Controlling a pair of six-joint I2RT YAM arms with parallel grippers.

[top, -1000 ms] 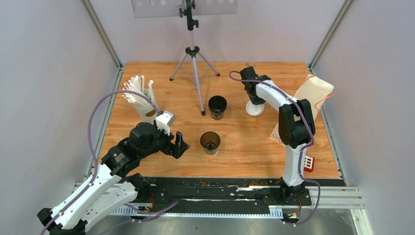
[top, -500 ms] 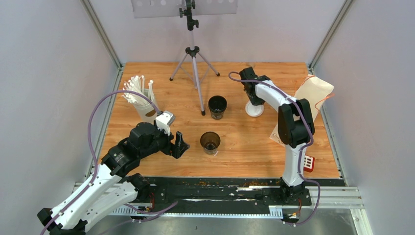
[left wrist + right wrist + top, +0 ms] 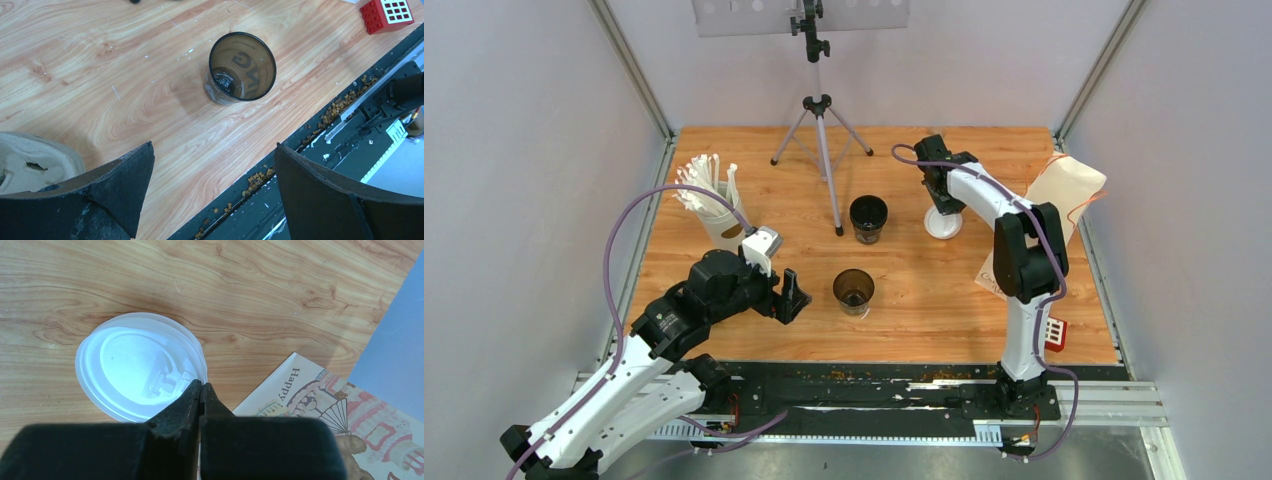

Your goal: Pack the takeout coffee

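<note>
Left wrist and top views, one moment. My left tool (image 3: pixel 792 297) hangs released, jaws spread wide, high over the table (image 3: pixel 754 160) and just beside the near cup (image 3: pixel 242 66) without touching it. The far cup (image 3: pixel 868 218) stands well apart from that cup, toward the back. Both black cups are upright with mouths open to the ceiling, so the long axis of each runs vertically. Neither has a lid on.

Right wrist view: my right tool (image 3: pixel 200 386) is clenched, its fingertips meeting at the near rim of the white lid (image 3: pixel 130 365). I cannot tell whether the rim is caught between them. The lid lies flat on the table at the far right, its short axis vertical, beside a printed paper bag (image 3: pixel 320 405). It may be more than one lid stacked; the doubled rim leaves this unclear.

Handling, as I judge it:
- **Cups:** light, thin-walled plastic that would dent under a hard squeeze. I would span the wall just below the rolled rim, where it is stiffest.
- **Lid:** thin, springy, slick plastic lying low on the wood. Only its edge offers purchase, so it calls for a pinch across the rim.

A tub of white sticks sits at my left tool's side.
</note>
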